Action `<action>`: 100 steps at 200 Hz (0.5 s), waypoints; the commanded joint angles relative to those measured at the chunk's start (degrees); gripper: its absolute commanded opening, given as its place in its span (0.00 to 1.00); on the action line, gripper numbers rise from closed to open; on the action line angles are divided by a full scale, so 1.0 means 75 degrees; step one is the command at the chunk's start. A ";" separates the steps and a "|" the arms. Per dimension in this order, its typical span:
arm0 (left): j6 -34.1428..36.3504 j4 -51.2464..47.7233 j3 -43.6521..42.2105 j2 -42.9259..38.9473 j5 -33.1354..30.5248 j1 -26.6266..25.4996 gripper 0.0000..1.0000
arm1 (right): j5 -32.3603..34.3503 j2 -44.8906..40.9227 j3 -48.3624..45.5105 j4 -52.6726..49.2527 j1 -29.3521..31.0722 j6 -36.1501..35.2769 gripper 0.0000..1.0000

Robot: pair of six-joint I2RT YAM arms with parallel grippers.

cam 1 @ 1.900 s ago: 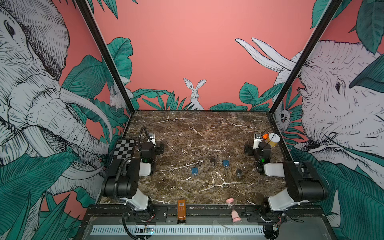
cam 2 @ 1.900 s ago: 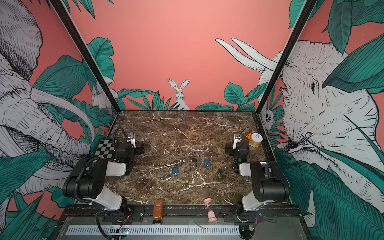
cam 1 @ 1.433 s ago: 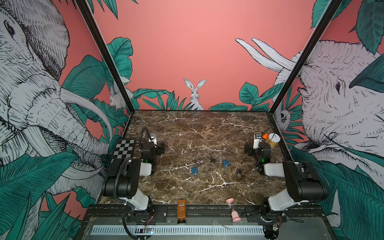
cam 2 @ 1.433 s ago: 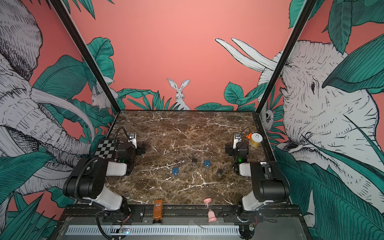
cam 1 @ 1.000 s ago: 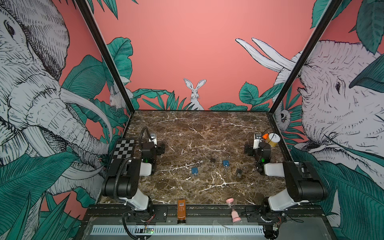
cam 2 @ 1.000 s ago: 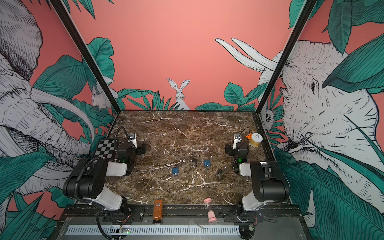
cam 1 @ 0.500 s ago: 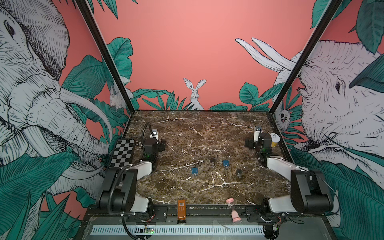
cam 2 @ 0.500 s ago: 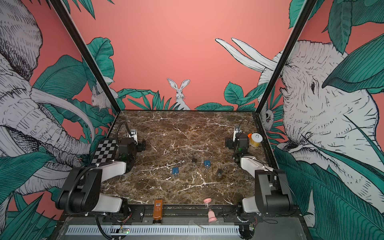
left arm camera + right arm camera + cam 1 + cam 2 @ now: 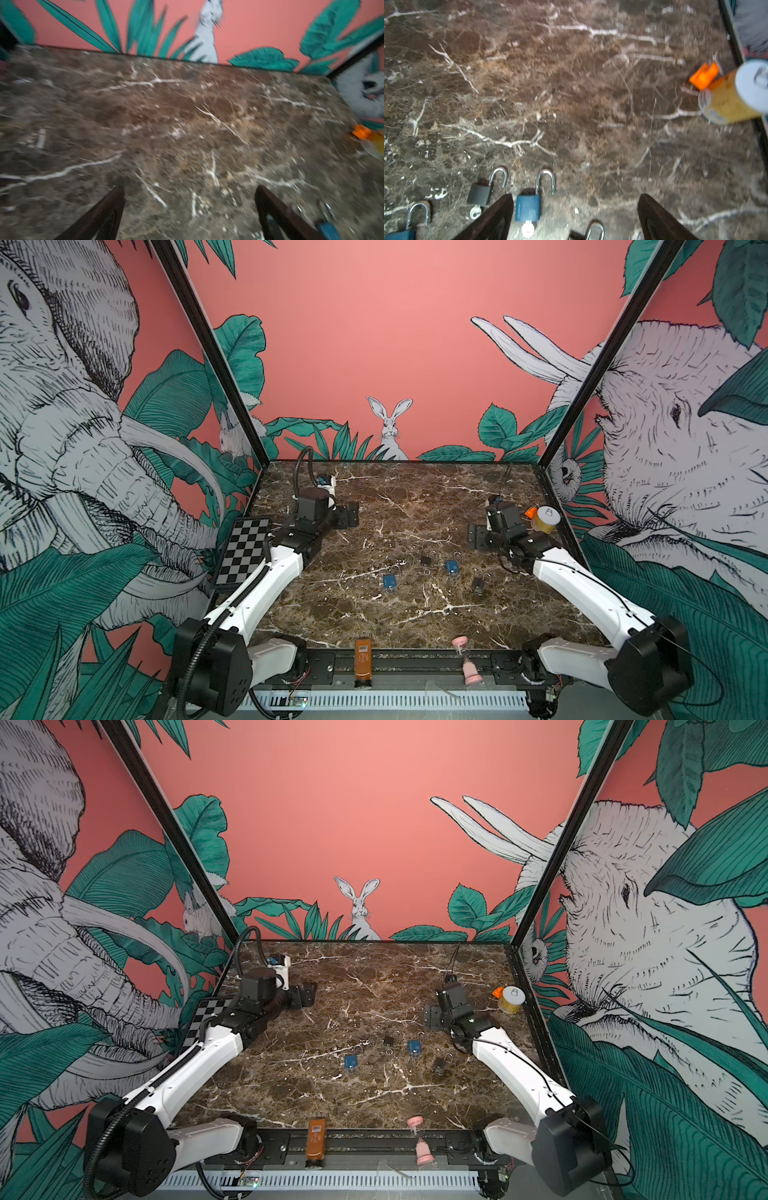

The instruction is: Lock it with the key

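Though ringed by coral murals of elephants and leaves, seen as brown, white-veined marble tabletop. Left of yellow tub, toward the front: blue padlock, shackle sprung open, silver key in its base; black padlock alike beside it. Right gripper near the tub, left gripper far across from it, both gaping wide, gripping nothing.

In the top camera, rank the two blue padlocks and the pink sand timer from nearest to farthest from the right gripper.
1. Right blue padlock, just in front of the right gripper.
2. Left blue padlock, mid-table.
3. Pink sand timer, on the front rail.
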 commanded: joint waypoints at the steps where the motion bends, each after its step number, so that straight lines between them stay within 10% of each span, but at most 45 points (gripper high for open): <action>1: -0.0579 -0.0391 -0.0016 0.0323 0.1357 -0.0184 0.98 | 0.0203 -0.0309 -0.0450 -0.0969 0.0401 0.1234 0.90; 53: 0.0602 -0.0712 0.1104 0.1448 0.0572 -0.1601 0.98 | 0.0390 -0.0601 -0.1415 -0.0814 0.1139 0.2862 0.83; 100: -0.0559 0.0375 0.0724 0.1504 0.0967 -0.1617 0.98 | 0.0319 -0.0212 -0.1442 -0.0588 0.1255 0.3791 0.64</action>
